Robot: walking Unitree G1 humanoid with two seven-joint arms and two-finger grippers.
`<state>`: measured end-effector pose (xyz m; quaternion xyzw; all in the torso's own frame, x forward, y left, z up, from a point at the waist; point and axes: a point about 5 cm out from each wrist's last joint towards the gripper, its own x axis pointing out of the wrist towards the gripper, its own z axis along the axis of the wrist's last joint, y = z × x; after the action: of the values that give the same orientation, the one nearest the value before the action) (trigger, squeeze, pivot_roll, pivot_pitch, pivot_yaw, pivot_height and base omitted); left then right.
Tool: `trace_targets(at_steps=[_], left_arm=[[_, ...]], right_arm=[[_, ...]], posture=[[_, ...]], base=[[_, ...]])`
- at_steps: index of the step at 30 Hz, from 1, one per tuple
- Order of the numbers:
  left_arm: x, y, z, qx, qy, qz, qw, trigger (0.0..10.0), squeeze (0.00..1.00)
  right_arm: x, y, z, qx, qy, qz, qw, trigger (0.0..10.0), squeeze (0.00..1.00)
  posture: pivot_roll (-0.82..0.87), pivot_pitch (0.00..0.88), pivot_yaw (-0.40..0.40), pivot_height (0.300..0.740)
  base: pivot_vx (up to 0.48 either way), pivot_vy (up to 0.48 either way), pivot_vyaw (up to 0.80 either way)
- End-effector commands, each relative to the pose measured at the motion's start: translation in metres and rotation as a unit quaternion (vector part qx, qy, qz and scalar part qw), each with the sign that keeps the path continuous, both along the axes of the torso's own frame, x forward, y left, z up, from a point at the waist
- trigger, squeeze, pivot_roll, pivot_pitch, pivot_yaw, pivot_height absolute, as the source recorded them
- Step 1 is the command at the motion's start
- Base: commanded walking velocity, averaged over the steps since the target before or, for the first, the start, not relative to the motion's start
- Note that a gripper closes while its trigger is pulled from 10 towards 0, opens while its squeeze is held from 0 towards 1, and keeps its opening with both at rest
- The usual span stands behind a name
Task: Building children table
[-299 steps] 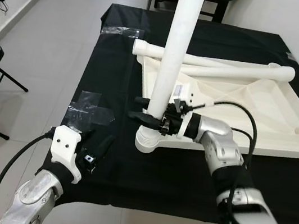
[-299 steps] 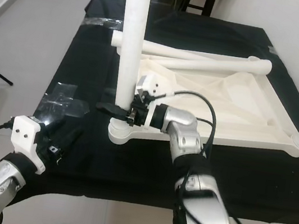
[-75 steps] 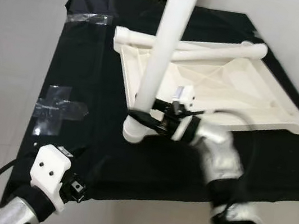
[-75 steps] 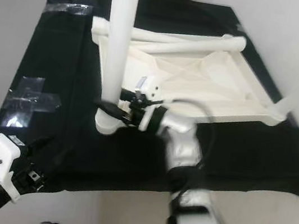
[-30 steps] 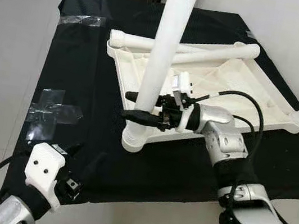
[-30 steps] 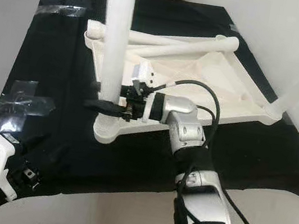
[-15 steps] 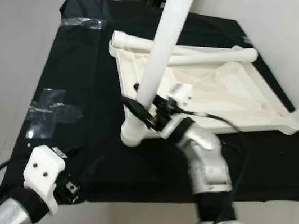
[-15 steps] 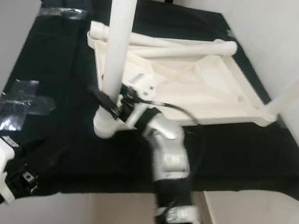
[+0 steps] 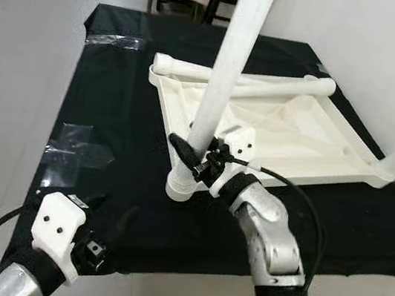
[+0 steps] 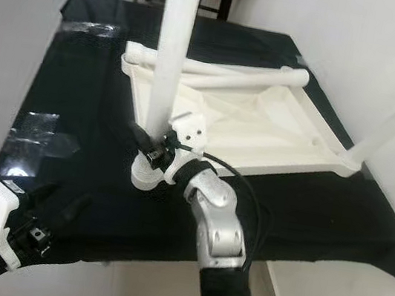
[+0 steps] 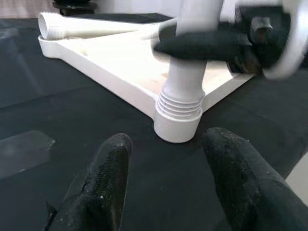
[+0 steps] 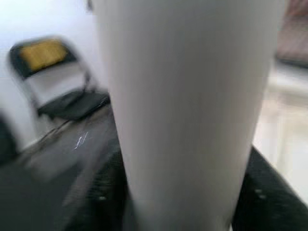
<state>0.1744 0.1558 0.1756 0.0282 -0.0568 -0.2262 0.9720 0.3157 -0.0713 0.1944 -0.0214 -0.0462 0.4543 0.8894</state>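
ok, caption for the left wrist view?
Left tool open before the leg the right tool grips.

The head views are bright and evenly lit, with soft glare on the clear tape (image 9: 71, 145) left of the white table leg (image 9: 224, 77). In the right wrist view this leg (image 12: 192, 110) is very blurred, and the folding chair (image 12: 62, 82) behind it is also unsharp.
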Motion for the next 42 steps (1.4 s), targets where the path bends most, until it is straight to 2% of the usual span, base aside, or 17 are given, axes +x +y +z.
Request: trace_targets(at_steps=[1,3,4,5,8,11,18,19,27,31,32,33,34,36,37,40,42], left_arm=[[0.0,-0.001,-0.003,-0.002,0.006,0.001,1.0,10.0,0.0],[0.001,0.0,-0.003,-0.001,0.005,0.001,1.0,10.0,0.0],[0.001,0.0,-0.003,-0.001,0.005,0.001,1.0,10.0,0.0],[0.002,0.0,-0.002,-0.001,0.003,0.001,1.0,10.0,0.0],[0.002,0.0,-0.001,0.0,0.0,0.001,1.0,10.0,0.0],[0.002,-0.001,-0.003,-0.001,0.004,0.0,1.0,10.0,0.0],[0.004,-0.002,-0.005,-0.002,0.008,-0.005,1.0,10.0,0.0],[0.004,-0.003,-0.005,-0.003,0.007,-0.007,1.0,10.0,0.0],[0.005,-0.005,-0.004,-0.004,0.005,-0.015,1.0,10.0,0.0],[0.004,-0.005,-0.004,-0.003,0.006,-0.018,1.0,10.0,0.0],[0.004,-0.005,-0.003,-0.003,0.005,-0.018,1.0,10.0,0.0],[0.003,-0.003,-0.003,-0.003,0.006,-0.018,1.0,10.0,0.0],[0.003,-0.003,-0.003,-0.003,0.006,-0.018,1.0,10.0,0.0],[0.002,-0.001,-0.002,-0.002,0.006,-0.017,1.0,10.0,0.0],[0.002,-0.001,-0.002,-0.002,0.006,-0.017,1.0,10.0,0.0],[0.002,0.001,-0.001,-0.002,0.006,-0.016,1.0,10.0,0.0],[0.001,0.0,-0.002,-0.004,0.011,-0.018,1.0,10.0,0.0]], right_arm=[[-0.006,0.006,-0.001,-0.015,-0.009,0.088,0.996,10.0,1.0],[-0.001,0.001,0.005,-0.04,-0.034,0.151,0.987,10.0,0.94],[-0.001,0.001,0.005,-0.04,-0.034,0.151,0.987,10.0,0.94],[0.005,-0.001,0.008,-0.054,-0.037,0.175,0.982,10.0,0.02],[0.015,-0.007,0.012,-0.087,-0.027,0.234,0.968,10.0,0.0],[0.028,-0.01,0.023,-0.106,-0.035,0.247,0.963,10.0,0.0],[0.034,-0.009,0.044,-0.081,-0.026,0.301,0.95,10.0,0.0],[0.034,-0.01,0.045,-0.083,-0.027,0.311,0.946,0.0,0.0],[0.036,-0.022,0.043,-0.094,-0.008,0.357,0.929,0.0,0.0],[0.036,-0.027,0.039,-0.087,-0.011,0.336,0.938,0.0,0.0],[0.036,-0.029,0.035,-0.083,-0.013,0.31,0.947,0.0,0.0],[0.038,-0.028,0.025,-0.075,-0.014,0.237,0.969,0.0,0.0],[0.038,-0.028,0.025,-0.075,-0.014,0.237,0.969,0.0,0.0],[0.037,-0.023,-0.006,-0.066,0.036,0.109,0.991,0.0,0.0],[0.037,-0.023,-0.006,-0.066,0.036,0.109,0.991,0.0,0.0],[0.031,-0.019,-0.036,-0.08,0.082,-0.014,0.993,0.0,0.0],[-0.006,-0.015,-0.064,-0.119,0.104,-0.062,0.986,0.0,0.0]], posture=[[0.13,0.21,-0.113,0.74],[0.13,0.207,-0.114,0.74],[0.13,0.207,-0.114,0.74],[0.14,0.209,-0.116,0.74],[0.15,0.211,-0.117,0.74],[0.14,0.214,-0.116,0.74],[0.14,0.219,-0.114,0.74],[0.14,0.219,-0.115,0.74],[0.13,0.216,-0.106,0.74],[0.13,0.214,-0.1,0.74],[0.13,0.213,-0.099,0.74],[0.13,0.219,-0.098,0.74],[0.13,0.219,-0.098,0.74],[0.11,0.228,-0.098,0.74],[0.11,0.228,-0.098,0.74],[0.11,0.228,-0.098,0.74],[0.11,0.246,-0.081,0.74]], base=[[0.0,0.0,0.0],[0.0,0.0,0.0],[0.0,0.0,0.0],[0.0,0.0,0.0],[0.0,0.0,0.0],[0.0,0.0,0.0],[0.0,0.0,0.0],[0.0,0.0,0.0],[0.0,0.0,0.0],[0.0,0.0,0.0],[0.0,0.0,0.0],[0.0,0.0,0.0],[0.0,0.0,0.0],[0.0,0.0,0.0],[0.0,0.0,0.0],[0.0,0.0,0.0],[0.0,0.0,0.0]])
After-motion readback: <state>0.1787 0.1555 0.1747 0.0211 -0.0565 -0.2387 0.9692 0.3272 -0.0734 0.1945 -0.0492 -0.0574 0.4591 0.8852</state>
